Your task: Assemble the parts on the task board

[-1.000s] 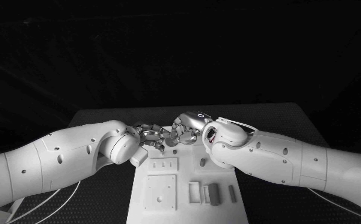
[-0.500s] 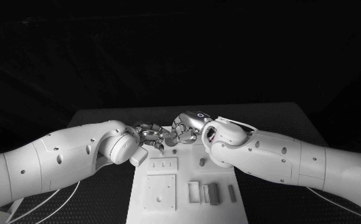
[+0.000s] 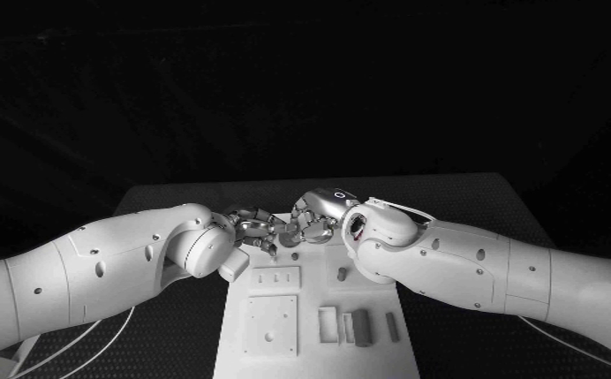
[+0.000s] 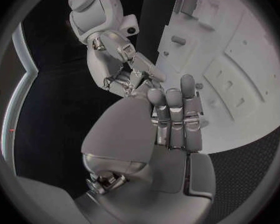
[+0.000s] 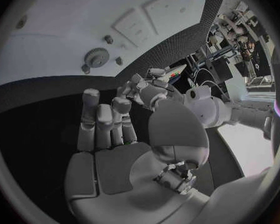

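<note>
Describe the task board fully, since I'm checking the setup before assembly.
The task board is a long white plate, apparently plastic, lying flat on the black table. Its surface carries raised square panels with small slots and holes, and several small grey parts stand near its closer end. Both robot hands meet above its far end.

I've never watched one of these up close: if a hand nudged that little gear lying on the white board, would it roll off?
Probably not. The gear lies flat on the task board, so a push would likely slide it rather than roll it. It looks small, thin and rigid, so probably light and awkward to pinch. Stood on edge, its round shape could roll.
</note>
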Robot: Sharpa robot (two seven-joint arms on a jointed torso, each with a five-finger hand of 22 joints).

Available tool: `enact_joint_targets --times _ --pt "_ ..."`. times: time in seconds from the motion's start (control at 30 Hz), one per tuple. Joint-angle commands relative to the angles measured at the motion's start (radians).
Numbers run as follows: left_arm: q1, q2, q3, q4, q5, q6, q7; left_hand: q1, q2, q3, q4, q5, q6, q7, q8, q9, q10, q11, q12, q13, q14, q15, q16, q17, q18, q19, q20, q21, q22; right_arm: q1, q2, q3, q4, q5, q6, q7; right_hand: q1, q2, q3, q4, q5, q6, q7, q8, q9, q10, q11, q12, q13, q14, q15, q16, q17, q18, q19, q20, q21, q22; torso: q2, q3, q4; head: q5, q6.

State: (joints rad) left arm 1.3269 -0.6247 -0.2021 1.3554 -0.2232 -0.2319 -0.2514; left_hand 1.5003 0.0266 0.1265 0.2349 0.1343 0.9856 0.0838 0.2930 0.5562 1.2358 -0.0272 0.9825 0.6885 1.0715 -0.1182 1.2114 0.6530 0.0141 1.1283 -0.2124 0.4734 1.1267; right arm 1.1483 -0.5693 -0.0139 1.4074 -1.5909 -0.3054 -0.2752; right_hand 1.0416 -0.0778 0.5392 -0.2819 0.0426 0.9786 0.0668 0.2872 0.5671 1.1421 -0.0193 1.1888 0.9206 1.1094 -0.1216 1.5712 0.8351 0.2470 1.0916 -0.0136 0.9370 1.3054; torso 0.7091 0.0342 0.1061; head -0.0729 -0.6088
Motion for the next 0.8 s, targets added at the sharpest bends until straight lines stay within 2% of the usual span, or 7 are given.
enact_joint_targets --times 0.03,0.37,0.6,0.8 --pt "0.002 -0.001 0.001 -0.004 0.001 -0.006 0.014 0.002 0.014 0.003 -0.002 -0.006 0.112 -0.025 0.007 0.000 -0.024 -0.025 -0.003 -0.002 -0.007 -0.003 0.007 -0.001 -0.009 0.005 -0.004 -0.006 0.001 -0.002 0.000 0.000 0.003 -0.002 0.012 0.011 -0.003 -0.010 0.002 0.006 0.006 0.024 0.030 -0.004 0.000 -0.002 0.004 -0.005 -0.001 -0.004 0.002 -0.005 -0.002 0.015 -0.003 0.001 -0.005 -0.002 0.000 0.0002 0.0004 -0.001 0.000" --pt "0.001 0.000 0.001 -0.007 0.001 0.005 0.009 0.002 0.019 0.003 -0.005 -0.010 0.112 -0.026 0.007 0.003 -0.024 -0.026 -0.004 -0.002 -0.007 -0.002 0.007 -0.003 -0.008 0.004 -0.004 -0.007 0.003 -0.006 -0.001 -0.001 -0.008 0.003 0.023 0.007 -0.012 -0.020 0.005 0.013 0.006 0.020 0.032 -0.008 0.000 -0.003 0.006 -0.007 -0.002 -0.004 0.004 -0.007 -0.002 0.015 -0.002 0.002 -0.007 -0.004 0.000 -0.0005 0.0009 -0.001 0.001" --pt "0.001 0.000 0.001 -0.008 -0.002 0.017 0.003 0.003 0.022 0.003 -0.009 -0.011 0.114 -0.026 0.008 0.005 -0.023 -0.027 -0.004 -0.002 -0.007 -0.002 0.008 -0.004 -0.008 0.004 -0.004 -0.008 0.003 -0.010 -0.002 -0.001 -0.013 0.007 -0.002 0.005 -0.019 -0.031 0.010 0.021 0.006 0.004 0.037 -0.018 -0.003 -0.007 0.010 -0.009 -0.002 -0.007 0.007 -0.010 -0.002 0.015 -0.003 0.003 -0.011 -0.005 0.000 0.0009 -0.0002 -0.001 0.002" --pt "0.000 0.001 0.001 -0.007 -0.029 0.039 -0.009 0.005 0.023 0.002 -0.014 -0.010 0.117 -0.028 0.010 0.008 -0.022 -0.028 -0.004 -0.002 -0.006 -0.002 0.010 -0.005 -0.008 0.004 -0.004 -0.008 0.005 -0.010 -0.008 -0.001 -0.025 0.018 -0.032 0.007 -0.028 -0.065 0.020 0.038 0.006 -0.050 0.055 -0.049 -0.015 -0.031 0.028 -0.022 -0.005 -0.020 0.023 -0.021 -0.004 0.015 -0.014 0.008 -0.021 -0.010 0.000 -0.0002 0.0012 -0.001 0.001"
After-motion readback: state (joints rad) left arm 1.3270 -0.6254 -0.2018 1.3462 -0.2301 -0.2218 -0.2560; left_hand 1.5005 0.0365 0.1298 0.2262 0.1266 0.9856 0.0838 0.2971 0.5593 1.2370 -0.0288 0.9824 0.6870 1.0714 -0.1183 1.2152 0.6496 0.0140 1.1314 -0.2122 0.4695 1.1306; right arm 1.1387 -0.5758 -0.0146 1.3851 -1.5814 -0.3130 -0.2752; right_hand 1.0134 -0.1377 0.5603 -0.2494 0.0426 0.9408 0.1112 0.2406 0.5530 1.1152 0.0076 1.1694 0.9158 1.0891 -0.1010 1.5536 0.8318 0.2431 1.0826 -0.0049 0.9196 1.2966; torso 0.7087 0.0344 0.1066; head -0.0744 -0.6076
